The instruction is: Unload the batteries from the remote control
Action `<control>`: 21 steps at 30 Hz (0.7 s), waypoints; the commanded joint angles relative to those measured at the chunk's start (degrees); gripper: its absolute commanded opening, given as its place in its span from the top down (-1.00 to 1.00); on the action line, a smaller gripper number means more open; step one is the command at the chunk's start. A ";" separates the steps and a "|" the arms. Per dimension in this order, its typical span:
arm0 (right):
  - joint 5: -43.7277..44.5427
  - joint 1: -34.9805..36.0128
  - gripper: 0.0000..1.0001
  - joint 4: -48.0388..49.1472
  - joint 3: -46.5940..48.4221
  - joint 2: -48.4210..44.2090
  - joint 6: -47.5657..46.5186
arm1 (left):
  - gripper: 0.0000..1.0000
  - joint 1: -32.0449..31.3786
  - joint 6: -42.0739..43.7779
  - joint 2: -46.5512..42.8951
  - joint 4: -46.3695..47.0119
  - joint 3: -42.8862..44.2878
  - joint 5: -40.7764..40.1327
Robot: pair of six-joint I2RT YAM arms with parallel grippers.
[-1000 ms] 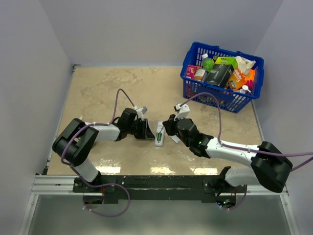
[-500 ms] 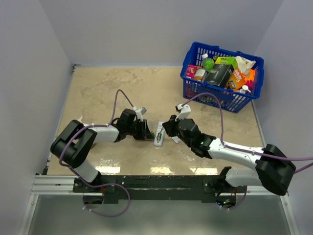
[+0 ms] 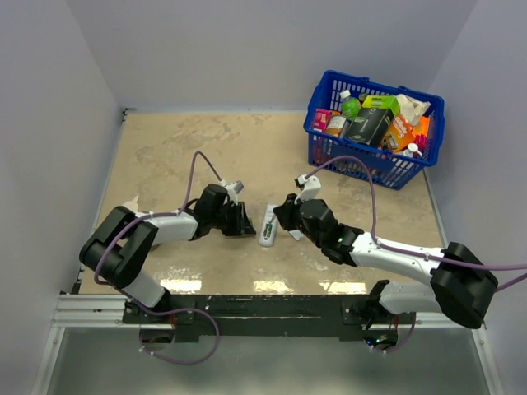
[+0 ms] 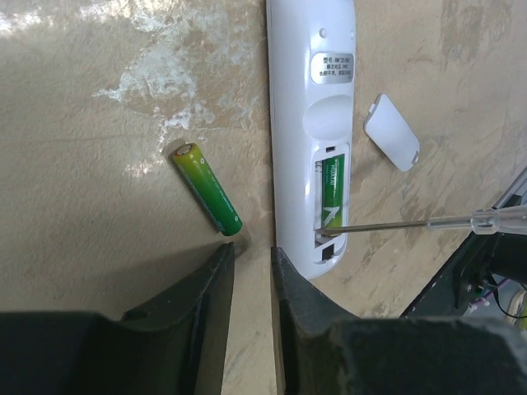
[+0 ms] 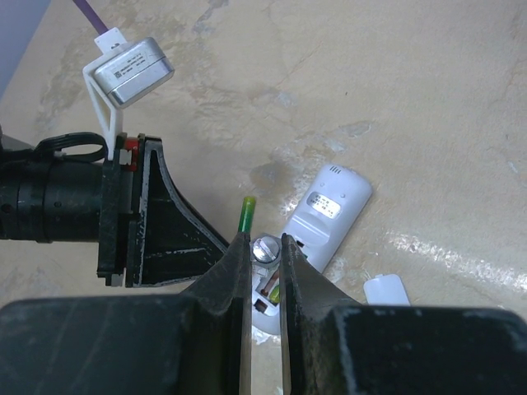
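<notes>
Batteries [image 4: 207,189] number two, one seemingly inside one remote control [image 4: 306,99]

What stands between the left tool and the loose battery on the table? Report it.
Nothing visible. The loose battery lies bare just ahead of the left tool, its near end close to one fingertip. The remote control lies beside it, not between them.

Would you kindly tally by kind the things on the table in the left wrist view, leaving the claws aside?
batteries: 2, one loose, the other in the bay
remote control: 1
cover piece: 1
screwdriver: 1
Total: 5
</notes>
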 commanded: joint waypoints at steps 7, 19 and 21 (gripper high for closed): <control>1.87 0.02 1.00 -1.79 1.53 -5.50 -4.74 | 0.28 -0.22 1.94 -4.85 -5.43 0.37 -3.03; 4.77 0.02 1.00 -1.35 -0.23 -7.44 -5.89 | 0.18 -0.13 3.70 -2.39 -4.29 5.20 -0.22; 4.94 0.02 1.00 -1.09 -0.05 -7.00 -5.98 | 0.17 -0.22 3.70 -1.86 -3.68 5.91 0.57</control>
